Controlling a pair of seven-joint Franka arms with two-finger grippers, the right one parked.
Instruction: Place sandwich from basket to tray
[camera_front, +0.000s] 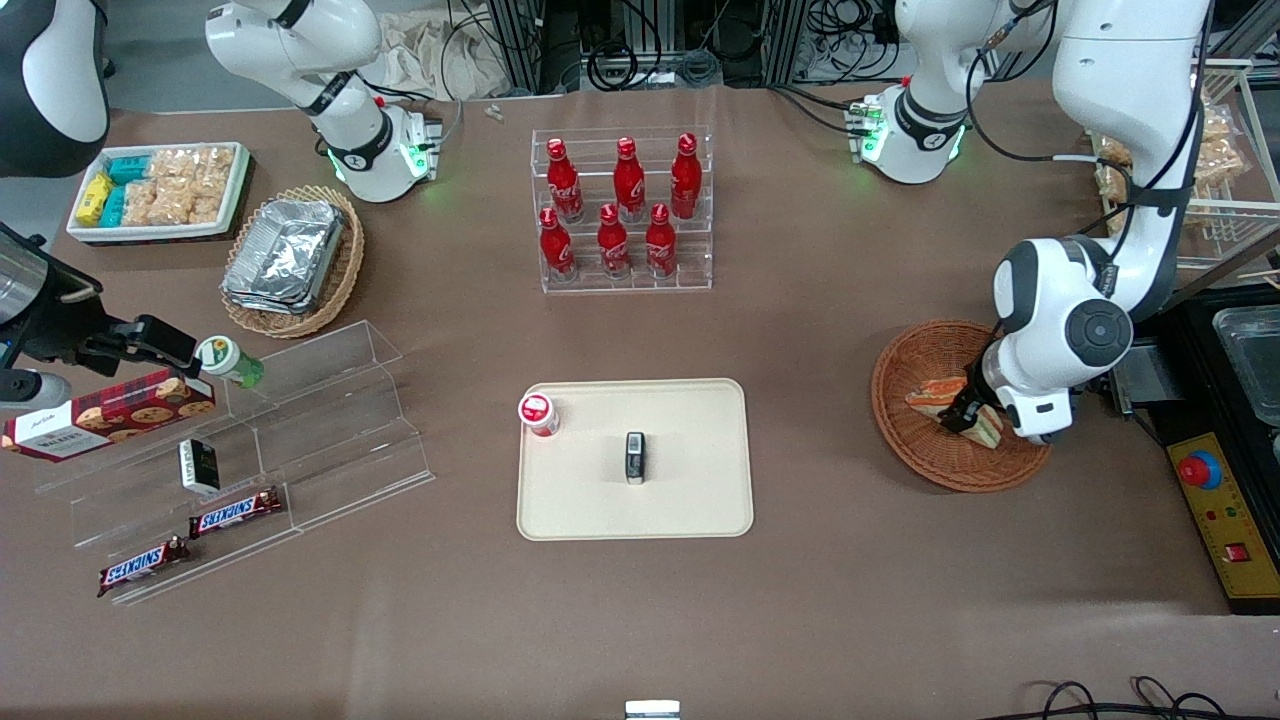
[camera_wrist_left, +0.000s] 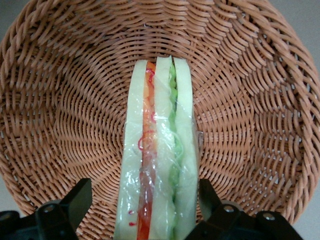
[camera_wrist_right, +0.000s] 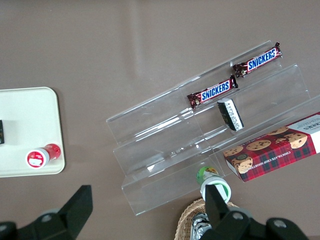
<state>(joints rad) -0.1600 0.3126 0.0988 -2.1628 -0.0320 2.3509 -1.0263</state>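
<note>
The sandwich (camera_wrist_left: 159, 150) lies wrapped in clear film on the woven floor of the basket (camera_wrist_left: 60, 115), its bread and filling edges facing up. The gripper (camera_wrist_left: 145, 210) straddles it, one black finger (camera_wrist_left: 75, 200) spread apart on each side.

From high in front we look down on the whole table; our left wrist camera peers straight down, very close, into the basket (camera_front: 955, 405) (camera_wrist_left: 60, 100); the right wrist one looks down from higher, sharing the tray (camera_front: 690, 500) (camera_wrist_right: 25, 115) (one end only) with the front view
</note>
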